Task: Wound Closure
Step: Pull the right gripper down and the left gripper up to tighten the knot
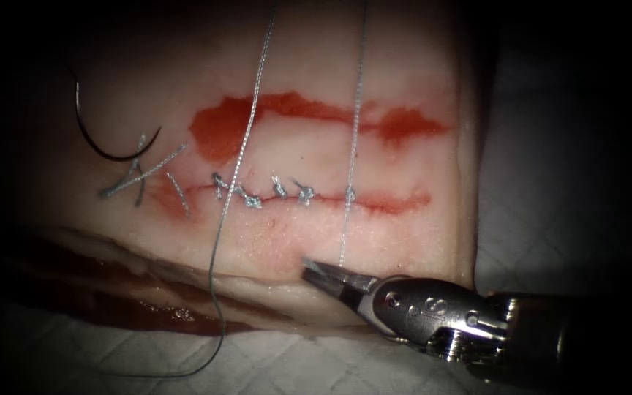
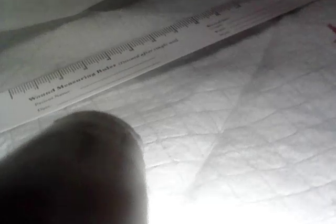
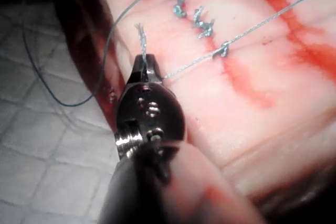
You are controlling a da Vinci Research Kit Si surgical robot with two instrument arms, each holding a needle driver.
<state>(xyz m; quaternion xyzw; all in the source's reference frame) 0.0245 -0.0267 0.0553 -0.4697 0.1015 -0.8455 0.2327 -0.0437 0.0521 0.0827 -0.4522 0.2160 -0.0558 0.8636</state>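
The right tool [image 1: 321, 272] is sitting at the near edge of the tissue [image 1: 404, 241], its jaws pinching the thread [image 1: 352, 146] close to its frayed end; that strand is running up through the newest stitch on the cut [image 1: 287, 194]. The needle [image 1: 104, 143] is lying free on the tissue, left of the cut, beside cut ends [image 1: 137, 179]. Red fluid [image 1: 221, 128] is pooling beyond the stitches.

We saw a white paper wound-measuring ruler [image 2: 157, 45] with printed black markings lying flat on a white quilted absorbent pad [image 2: 252, 145] with stitched diamond seams.
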